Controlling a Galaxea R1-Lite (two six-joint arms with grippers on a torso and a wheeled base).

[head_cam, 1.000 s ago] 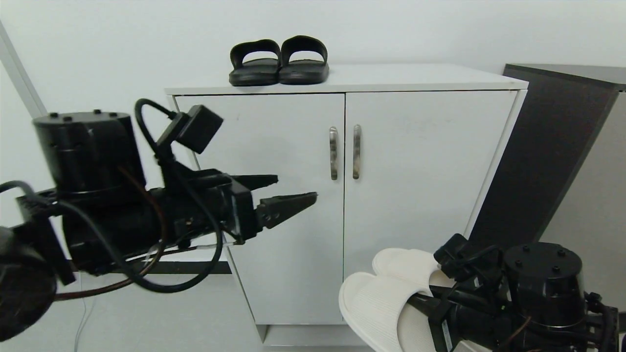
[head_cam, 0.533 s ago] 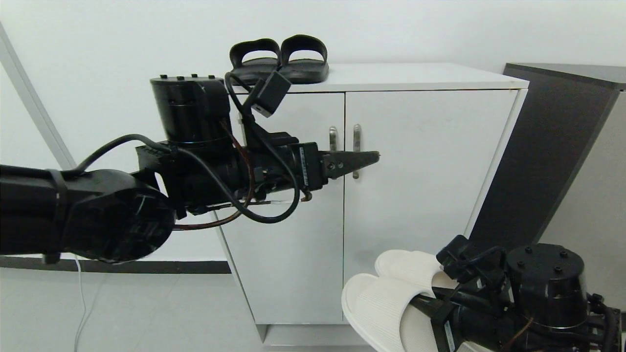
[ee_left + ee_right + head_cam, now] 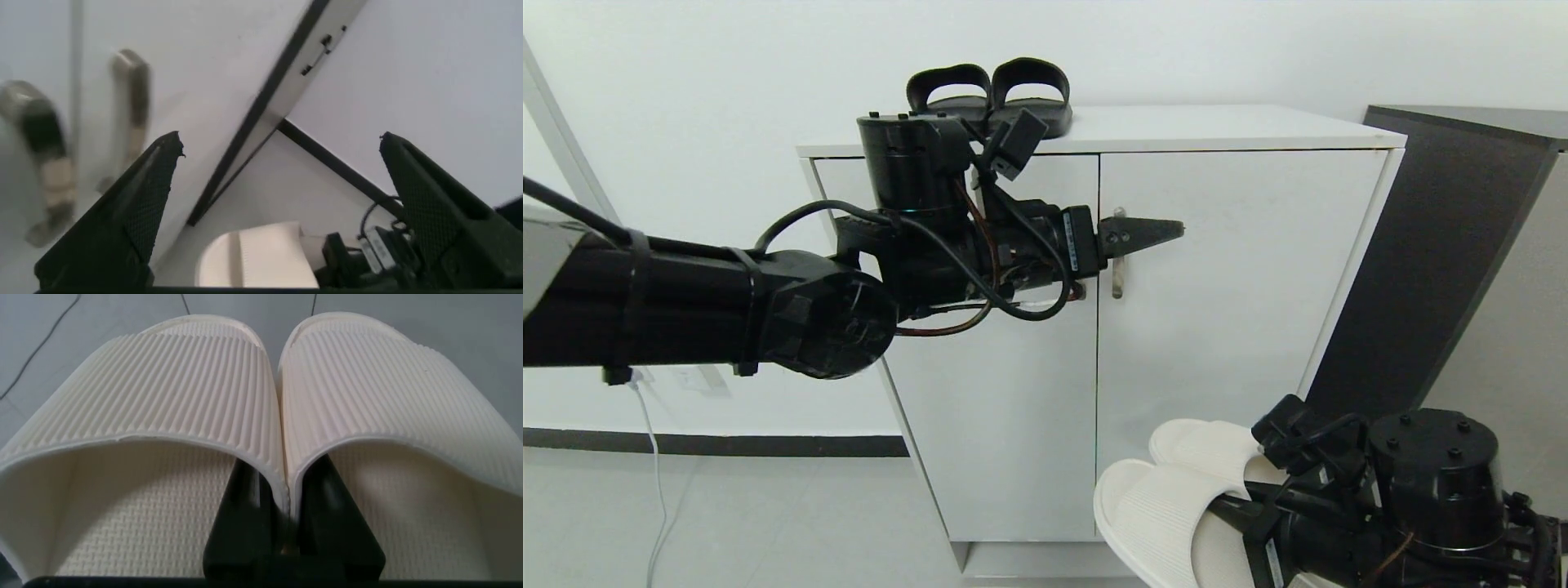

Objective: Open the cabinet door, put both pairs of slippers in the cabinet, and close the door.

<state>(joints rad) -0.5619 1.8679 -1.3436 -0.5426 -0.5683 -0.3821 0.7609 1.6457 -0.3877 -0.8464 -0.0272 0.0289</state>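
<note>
The white cabinet (image 3: 1225, 327) stands with both doors shut. A black pair of slippers (image 3: 988, 86) rests on its top, near the left. My left gripper (image 3: 1152, 231) is open and level with the upper part of the door handles (image 3: 1119, 273), just in front of them. In the left wrist view the two metal handles (image 3: 131, 90) lie beside one finger, outside the open gap of the left gripper (image 3: 282, 143). My right gripper (image 3: 1233, 506) hangs low at the right, shut on the white pair of slippers (image 3: 1168, 498), pinching their inner walls (image 3: 282, 457) together.
A dark grey unit (image 3: 1437, 269) stands right against the cabinet's right side. A white wall runs behind, with a black baseboard strip (image 3: 768, 447) and a thin white cable (image 3: 654, 457) at the left. Pale floor lies open in front of the cabinet.
My left arm has risen and swung right, bringing its open gripper from mid-height left of the doors up to the handles. The right arm has kept still with the white slippers.
</note>
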